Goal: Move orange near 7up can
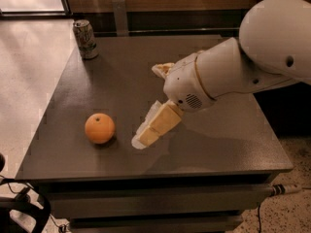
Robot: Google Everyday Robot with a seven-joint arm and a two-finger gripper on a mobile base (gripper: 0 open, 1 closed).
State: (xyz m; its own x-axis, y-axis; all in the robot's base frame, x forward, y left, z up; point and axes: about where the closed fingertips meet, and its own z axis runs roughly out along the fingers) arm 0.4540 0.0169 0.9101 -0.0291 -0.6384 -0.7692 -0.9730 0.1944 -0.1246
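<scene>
The orange lies on the dark grey table at the front left. The 7up can, pale with dark print and a silver top, stands upright at the table's far left corner. My gripper hangs over the middle of the table, to the right of the orange and a short way from it. Its fingers are spread open and hold nothing. The lower fingertip is well above the table top near the orange.
My large white arm covers the right half of the table. The table's front edge is just below the orange. Light floor lies to the left. A dark wheeled object sits at the lower left.
</scene>
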